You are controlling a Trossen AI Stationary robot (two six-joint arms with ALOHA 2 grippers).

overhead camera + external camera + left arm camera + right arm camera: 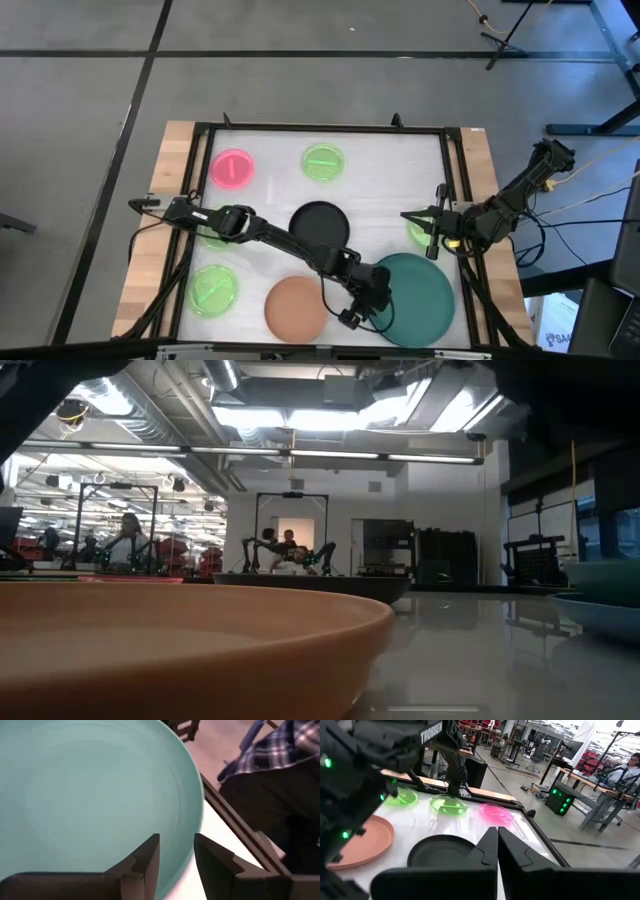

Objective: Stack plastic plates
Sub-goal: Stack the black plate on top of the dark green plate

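My left gripper [358,308] [176,855] reaches across the table to the large teal plate [415,300] near the near edge and is part open over it. In the low view the teal plate [610,582] shows above a slate-blue plate [600,618]. Whether they touch, I cannot tell. The terracotta plate [297,308] and the black plate [320,222] lie flat to its left. A pink plate [232,168] and several small green plates, such as one [322,162], lie farther off. My right gripper [432,228] [497,845] is shut and touches nothing, by a green plate [418,232] at the right. My left gripper is over the teal plate's rim [194,837], on the side toward the terracotta plate. One finger [150,860] stands over the inside of the plate and the other [215,865] outside it. The fingers come from above, pointing down.
A black frame [320,128] rings the white table top, with wooden strips outside it. A person in a plaid shirt [280,750] stands close by the table's near right corner. Bare table lies between the black plate and the far green plate.
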